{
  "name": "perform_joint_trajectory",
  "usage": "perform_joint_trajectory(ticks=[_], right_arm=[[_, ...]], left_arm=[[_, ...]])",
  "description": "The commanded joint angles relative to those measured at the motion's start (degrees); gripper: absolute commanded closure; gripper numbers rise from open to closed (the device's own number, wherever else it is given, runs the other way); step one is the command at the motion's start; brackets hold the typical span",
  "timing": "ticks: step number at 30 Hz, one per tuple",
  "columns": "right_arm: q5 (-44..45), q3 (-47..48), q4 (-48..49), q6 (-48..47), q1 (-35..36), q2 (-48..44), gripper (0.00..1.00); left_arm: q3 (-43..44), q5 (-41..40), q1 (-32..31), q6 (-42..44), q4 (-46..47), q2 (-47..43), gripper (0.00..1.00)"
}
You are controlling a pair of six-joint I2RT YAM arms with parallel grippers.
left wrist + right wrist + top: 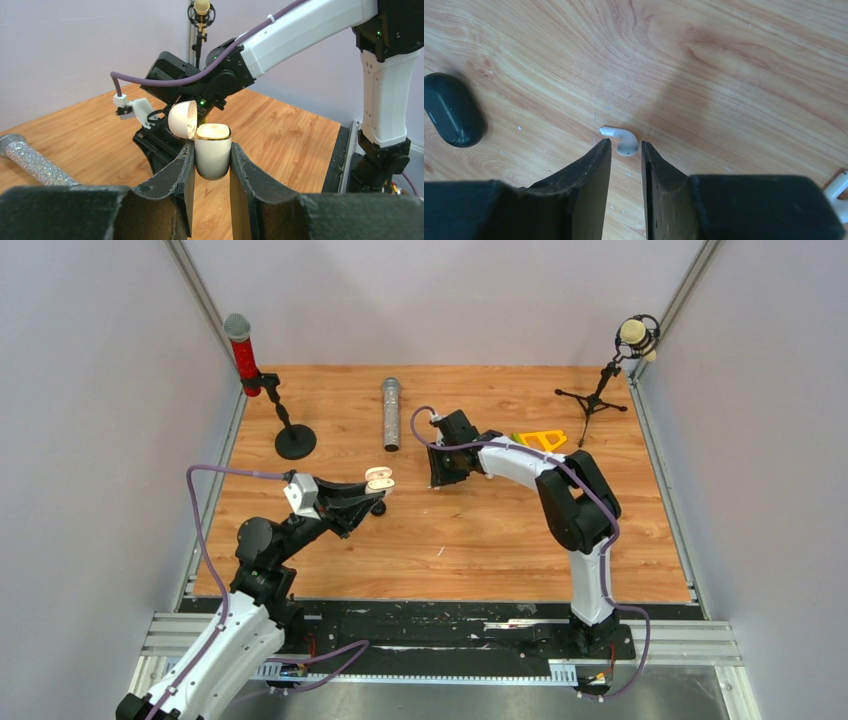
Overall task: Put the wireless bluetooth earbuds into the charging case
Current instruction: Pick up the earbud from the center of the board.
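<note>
My left gripper (211,150) is shut on a white charging case (213,156) and holds it upright above the table, its lid (182,119) flipped open to the left. It also shows in the top view (379,480). My right gripper (625,145) points down at the table, jaws slightly apart. A white earbud (621,139) with a short stem lies on the wood right at its fingertips, between them and not clamped. A white piece (839,189) shows at the right edge; I cannot tell what it is. The black earbuds are out of view.
A closed black case (451,110) lies on the wood to the left of my right gripper. A glittery silver microphone (391,412), a red microphone on a round stand (245,355), a tripod microphone (600,390) and an orange-yellow triangle (543,439) stand further back.
</note>
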Motion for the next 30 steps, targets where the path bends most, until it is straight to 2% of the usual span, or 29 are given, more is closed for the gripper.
perform_joint_trajectory(ticks=[1,21,23,27,30], right_arm=[[1.5,2.4,-0.1,-0.9,0.6,1.0,0.71],[2.8,2.9,-1.9,-2.1,1.3,2.2,0.75],[2.9,3.1,-2.2,-2.0,1.3,2.3,0.78],[3.2,3.2,-2.2,-2.1,1.2,1.9,0.9],[2.9,3.1,-2.2,-2.9,1.3,1.1,0.93]], left_arm=[[0.3,-0.7,0.6,-0.4,2.6,-0.6,1.0],[0.2,-0.7,0.8,-0.7,2.7,-0.6,1.0],[0.2,-0.7,0.8,-0.7,2.6,-0.8,1.0],[0.2,-0.8,0.8,-0.7,2.6,-0.8,1.0],[0.2,-0.8,0.8,-0.7,2.6,-0.8,1.0]])
